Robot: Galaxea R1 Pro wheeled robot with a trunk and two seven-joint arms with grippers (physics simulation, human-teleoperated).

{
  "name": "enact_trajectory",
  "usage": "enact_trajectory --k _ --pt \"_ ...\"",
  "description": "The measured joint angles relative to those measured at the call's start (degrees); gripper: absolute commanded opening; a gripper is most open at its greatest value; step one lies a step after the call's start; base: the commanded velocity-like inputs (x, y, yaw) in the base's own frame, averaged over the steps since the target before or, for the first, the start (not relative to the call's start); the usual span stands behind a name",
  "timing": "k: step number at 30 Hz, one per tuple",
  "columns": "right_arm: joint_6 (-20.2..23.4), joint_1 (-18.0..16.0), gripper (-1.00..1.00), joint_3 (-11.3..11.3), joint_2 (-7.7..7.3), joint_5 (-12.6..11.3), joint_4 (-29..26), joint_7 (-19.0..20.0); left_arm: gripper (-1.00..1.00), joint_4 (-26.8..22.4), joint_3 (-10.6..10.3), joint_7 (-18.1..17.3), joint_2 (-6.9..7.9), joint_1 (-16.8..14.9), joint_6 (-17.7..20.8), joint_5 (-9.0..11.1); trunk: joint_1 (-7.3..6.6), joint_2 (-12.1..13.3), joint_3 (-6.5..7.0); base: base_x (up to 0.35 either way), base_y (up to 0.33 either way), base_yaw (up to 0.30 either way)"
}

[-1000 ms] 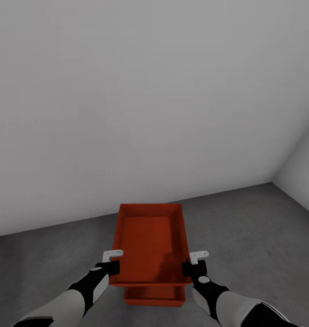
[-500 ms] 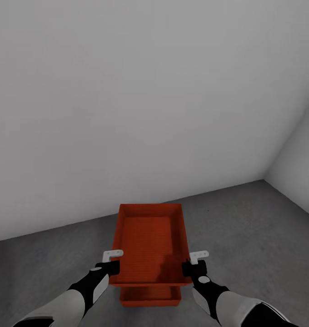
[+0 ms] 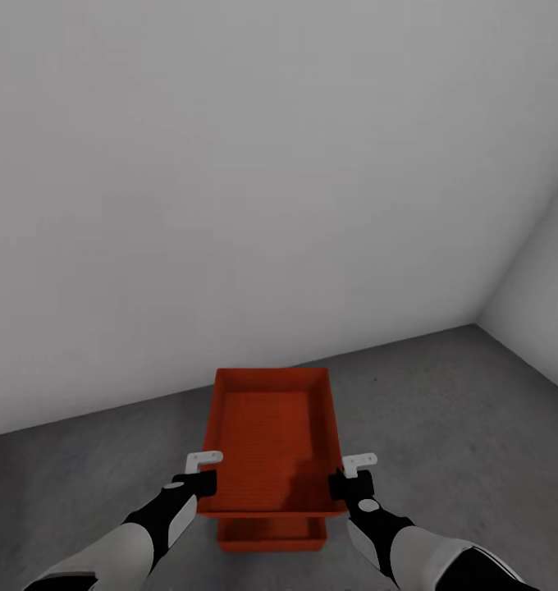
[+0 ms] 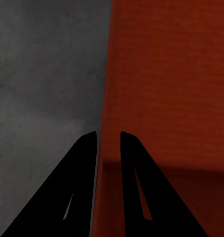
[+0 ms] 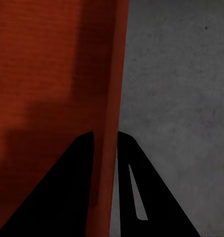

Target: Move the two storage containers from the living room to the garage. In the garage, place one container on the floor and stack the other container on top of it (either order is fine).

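1. At the lower left of the head view the left arm, white forearm and black wrist, reaches in toward the middle; the left gripper [image 3: 203,483] sits on the left long wall of the upper storage container [image 3: 271,439].
2. In the left wrist view the left gripper [image 4: 109,140] has its two dark fingers drawn close, one on each side of the thin orange-red wall, pinching it. Grey concrete shows on one side of the wall, the bin's ribbed inside on the other.
3. The upper storage container lies in the lower middle of the head view, open side up, held between both grippers.
4. Directly beneath it, at the bottom centre of the frame, the near end of the lower storage container [image 3: 271,535] shows on the floor [image 3: 443,410]. Whether the two bins touch cannot be told.
5. At the lower right of the head view the right gripper [image 3: 341,483] grips the right long wall.
6. In the right wrist view the right gripper [image 5: 105,143] is likewise narrowed onto that wall, a finger on each face.
7. A pale grey wall [image 3: 254,180] covers the upper frame, meeting a second wall at the right edge.
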Motion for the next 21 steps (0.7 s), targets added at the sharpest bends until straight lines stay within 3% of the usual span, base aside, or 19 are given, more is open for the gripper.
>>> enact_trajectory --k 7,21 --pt "0.0 0.0 -1.00 0.1 0.02 0.0 0.0 -0.1 -1.00 0.2 0.0 0.0 0.02 0.0 -0.2 0.1 0.00 0.0 0.00 -0.243 0.000 0.000" --pt "0.0 0.0 -1.00 0.3 -0.01 0.0 0.0 0.0 -1.00 0.5 -0.1 -0.1 0.06 0.0 -0.5 0.4 -0.02 0.0 0.00 -0.016 0.000 0.000"
